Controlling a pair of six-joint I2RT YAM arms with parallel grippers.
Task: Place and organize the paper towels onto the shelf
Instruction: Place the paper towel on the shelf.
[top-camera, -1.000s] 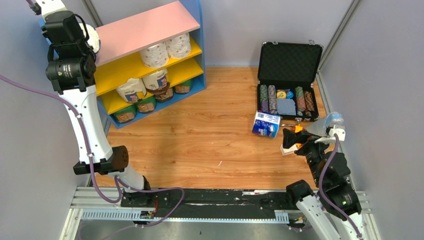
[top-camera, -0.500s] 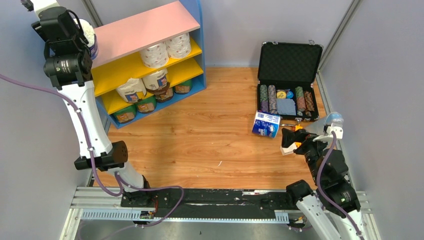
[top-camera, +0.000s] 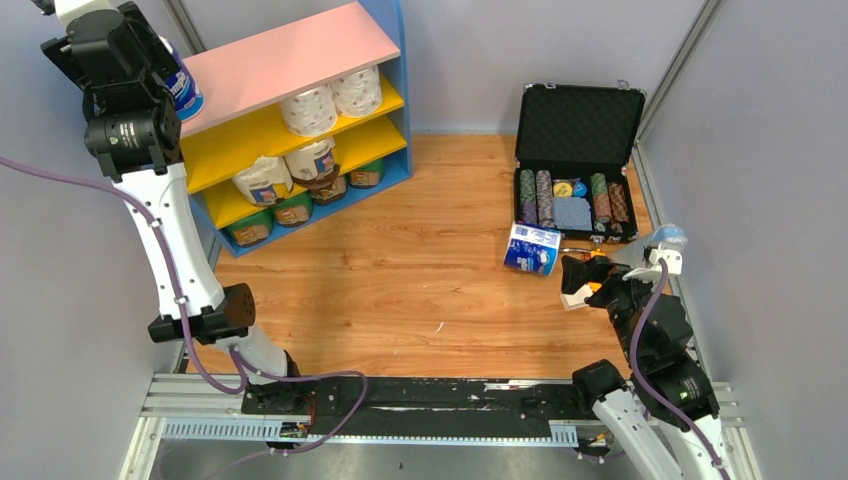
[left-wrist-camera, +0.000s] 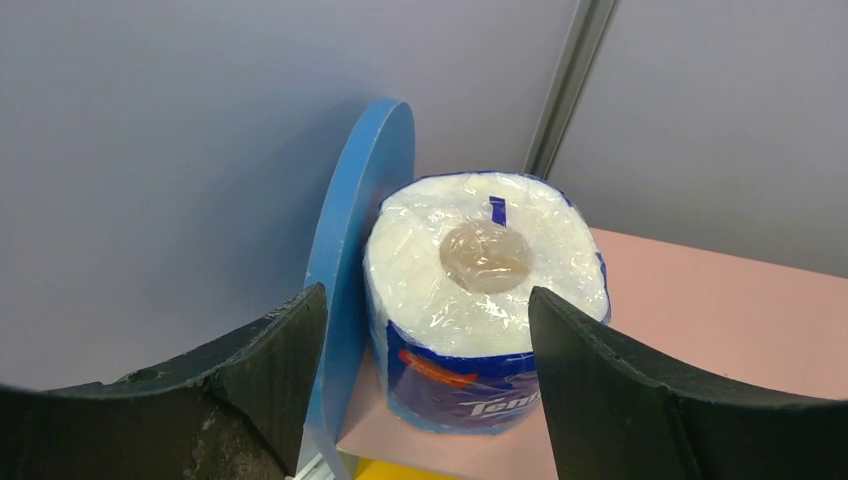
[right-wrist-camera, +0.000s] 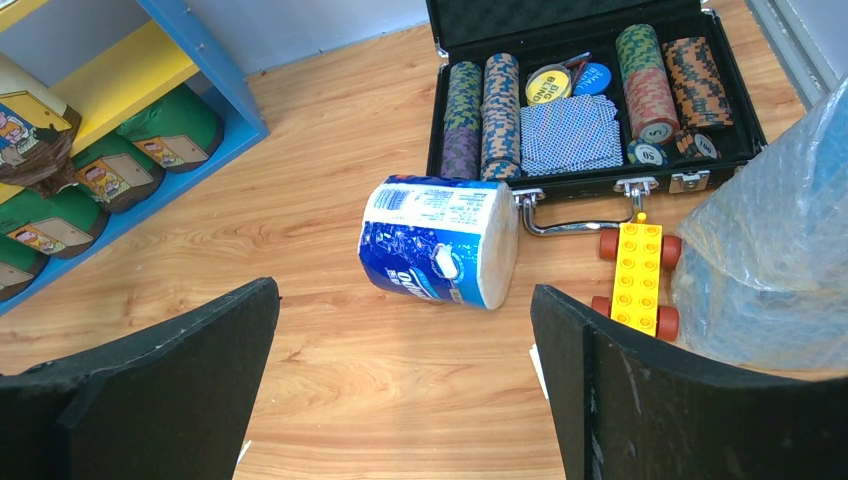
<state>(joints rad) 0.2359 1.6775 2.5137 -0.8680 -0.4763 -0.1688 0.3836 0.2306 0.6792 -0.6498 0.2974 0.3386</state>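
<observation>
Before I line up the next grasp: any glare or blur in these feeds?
Left wrist: sharp; soft sheen on the wrapped roll. Right wrist: the lying roll is crisp, with the near gripper fingers dark. Top external: evenly lit, no blur.

We see a paper roll (left-wrist-camera: 487, 300) sealed in glossy, crinkled clear plastic film printed blue, standing on the shelf (left-wrist-camera: 720, 320), whose top board looks like smooth, matt pink-painted wood with a blue painted side panel. A second roll (right-wrist-camera: 440, 253) in shiny printed blue-and-white wrap lies on the table (right-wrist-camera: 350, 330), a wood-grain surface with a faint sheen. The case (right-wrist-camera: 590, 30) is black with a textured foam lining, bright metal latches and a metal handle. The toy brick car (right-wrist-camera: 634, 277) is glossy yellow plastic. Our gripper fingers (right-wrist-camera: 150, 390) look matt black, slightly rough plastic. The crumpled bag (right-wrist-camera: 780, 240) is thin, translucent film.
</observation>
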